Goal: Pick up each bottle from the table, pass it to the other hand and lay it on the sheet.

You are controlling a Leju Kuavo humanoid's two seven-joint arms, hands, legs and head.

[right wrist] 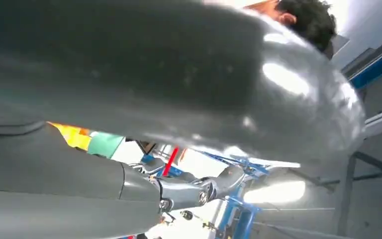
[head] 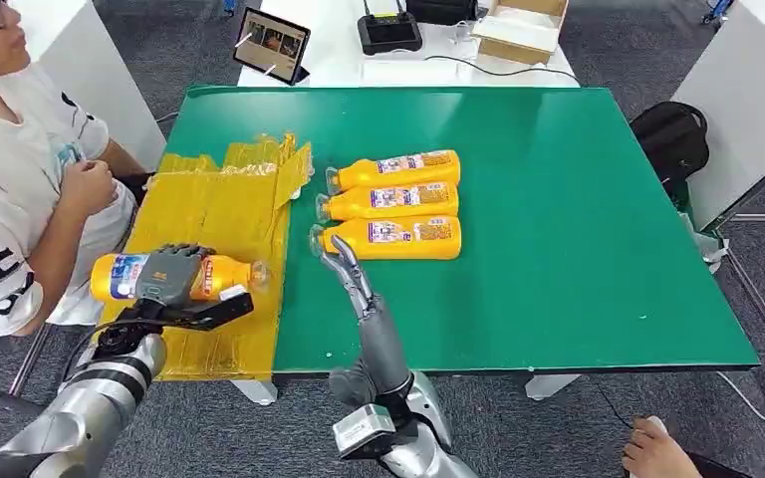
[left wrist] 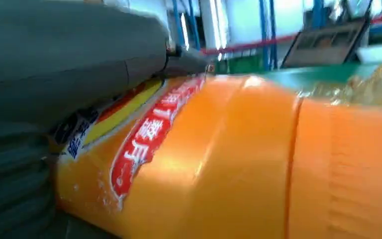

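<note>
My left hand (head: 171,281) grips an orange bottle (head: 217,276) lying sideways over the near part of the yellow sheet (head: 221,209); whether it touches the sheet I cannot tell. Up close the same orange bottle (left wrist: 238,164) shows its red label beside my left hand (left wrist: 54,64). Three more orange bottles lie side by side on the green table (head: 558,229): a far bottle (head: 398,170), a middle bottle (head: 390,202) and a near bottle (head: 393,238). My right hand (head: 351,277) is open, fingers stretched toward the near bottle's cap, holding nothing. The right hand (right wrist: 129,99) shows blurred.
A person in a white shirt (head: 20,189) sits at the left, close to the sheet. A tablet (head: 272,45), a black device (head: 388,30) and a cardboard box (head: 520,30) stand on the white table behind. A black bag (head: 672,134) lies at the right.
</note>
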